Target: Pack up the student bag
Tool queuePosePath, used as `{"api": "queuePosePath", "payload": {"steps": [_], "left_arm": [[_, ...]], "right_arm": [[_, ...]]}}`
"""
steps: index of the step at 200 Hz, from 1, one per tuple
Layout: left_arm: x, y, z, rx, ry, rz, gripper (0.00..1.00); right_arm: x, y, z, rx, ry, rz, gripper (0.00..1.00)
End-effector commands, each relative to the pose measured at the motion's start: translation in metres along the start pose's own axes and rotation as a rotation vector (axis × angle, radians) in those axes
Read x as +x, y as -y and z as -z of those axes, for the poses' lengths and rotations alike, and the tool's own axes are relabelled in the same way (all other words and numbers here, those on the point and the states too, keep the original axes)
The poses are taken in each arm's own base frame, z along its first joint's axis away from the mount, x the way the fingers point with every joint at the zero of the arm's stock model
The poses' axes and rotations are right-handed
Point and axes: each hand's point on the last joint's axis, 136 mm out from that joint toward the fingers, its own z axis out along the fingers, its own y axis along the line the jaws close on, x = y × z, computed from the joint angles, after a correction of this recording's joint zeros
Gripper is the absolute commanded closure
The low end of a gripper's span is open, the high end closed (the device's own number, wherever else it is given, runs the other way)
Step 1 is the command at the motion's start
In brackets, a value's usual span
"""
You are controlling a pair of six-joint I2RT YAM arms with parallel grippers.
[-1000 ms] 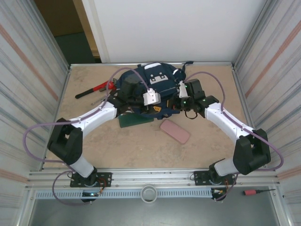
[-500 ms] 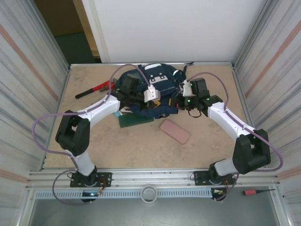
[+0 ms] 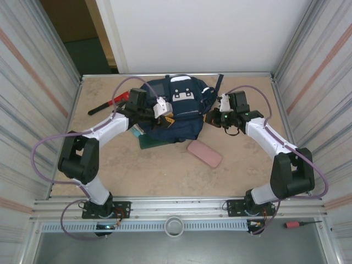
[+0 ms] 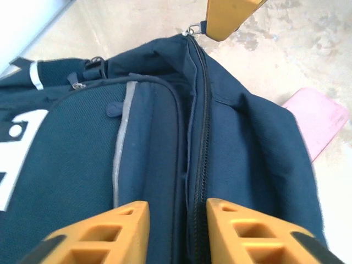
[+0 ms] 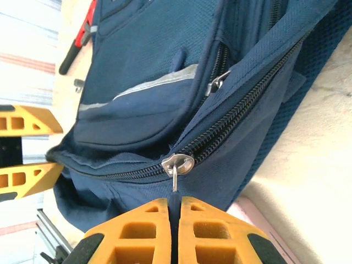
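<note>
The student bag (image 3: 176, 107) lies at the table's far middle, navy with white patches. My right gripper (image 5: 175, 206) is shut on the pull tab of the main zipper's silver slider (image 5: 179, 163) at the bag's right side (image 3: 212, 116). My left gripper (image 4: 177, 212) hovers over the bag's middle. It is open, its orange fingers (image 4: 129, 225) straddling the zipper line (image 4: 201, 137) with nothing pinched between them. The right finger (image 4: 231, 14) and the slider (image 4: 192, 28) show at the far end of that zipper.
A pink case (image 3: 204, 153) lies just in front of the bag, near its right side. A dark green flat item (image 3: 157, 141) pokes out from under the bag's near left edge. A red-handled tool (image 3: 107, 104) lies at the far left. Metal walls close in both sides.
The left gripper has drawn back leftward across the bag. The right gripper has shifted slightly right, still on the zipper pull. The bag's open mouth has closed, and its front pocket faces up.
</note>
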Motion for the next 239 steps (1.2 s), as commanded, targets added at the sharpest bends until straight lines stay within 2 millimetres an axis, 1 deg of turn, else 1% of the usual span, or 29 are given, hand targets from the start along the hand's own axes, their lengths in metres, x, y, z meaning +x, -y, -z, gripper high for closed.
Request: {"api": "queuePosePath", "payload": {"steps": [1,14,26,49,71,78,84,99,113,116,137,154,165,183,200,208,219,229,239], "left_arm": [[-0.043,0.002,0.007,-0.056,0.035,-0.093,0.53],[-0.051,0.012,-0.004,-0.041,0.013,-0.134,0.47],[-0.054,0.02,-0.016,-0.022,-0.018,-0.164,0.44],[-0.047,0.027,-0.039,0.021,-0.075,-0.163,0.42],[-0.039,0.023,-0.053,0.026,-0.114,-0.163,0.43],[-0.038,0.022,-0.056,0.029,-0.117,-0.164,0.46],[-0.036,0.02,-0.057,0.028,-0.122,-0.166,0.52],[-0.037,0.016,-0.055,0.027,-0.121,-0.165,0.73],[-0.043,0.012,-0.046,0.032,-0.09,-0.149,0.97],[-0.045,0.011,-0.044,0.033,-0.08,-0.145,1.0],[-0.061,0.009,-0.025,0.033,0.014,-0.128,1.0],[-0.077,0.011,-0.01,0.037,0.107,-0.134,1.0],[-0.086,0.015,-0.003,0.046,0.16,-0.141,1.0],[-0.097,0.022,0.004,0.057,0.219,-0.159,1.0],[-0.106,0.025,0.01,0.061,0.254,-0.17,1.0],[-0.108,0.024,0.011,0.058,0.266,-0.17,1.0],[-0.111,0.024,0.012,0.056,0.276,-0.174,1.0],[-0.112,0.023,0.011,0.056,0.28,-0.168,1.0],[-0.112,0.022,0.01,0.059,0.28,-0.166,1.0]], "right_arm": [[-0.018,-0.034,0.01,-0.048,0.056,0.062,1.0],[-0.019,-0.046,0.01,-0.066,0.059,0.081,1.0],[-0.019,-0.057,0.01,-0.08,0.06,0.098,1.0],[-0.018,-0.071,0.011,-0.1,0.062,0.119,1.0],[-0.016,-0.075,0.013,-0.11,0.064,0.127,1.0],[-0.016,-0.073,0.013,-0.104,0.065,0.126,1.0],[-0.016,-0.07,0.014,-0.098,0.068,0.127,1.0],[-0.018,-0.053,0.015,-0.069,0.077,0.102,1.0],[-0.018,-0.034,0.014,-0.058,0.078,0.06,1.0],[-0.019,-0.03,0.014,-0.057,0.079,0.053,1.0],[-0.023,0.009,0.012,0.01,0.095,-0.012,1.0],[-0.031,0.047,0.01,0.118,0.119,-0.066,1.0],[-0.038,0.073,0.009,0.218,0.137,-0.087,1.0],[-0.052,0.106,0.001,0.316,0.155,-0.126,1.0],[-0.066,0.126,-0.011,0.334,0.162,-0.169,1.0],[-0.071,0.131,-0.018,0.33,0.159,-0.179,1.0],[-0.074,0.14,-0.029,0.327,0.138,-0.194,0.99],[-0.076,0.142,-0.034,0.304,0.121,-0.198,0.95],[-0.077,0.14,-0.034,0.273,0.116,-0.199,0.91]]}}
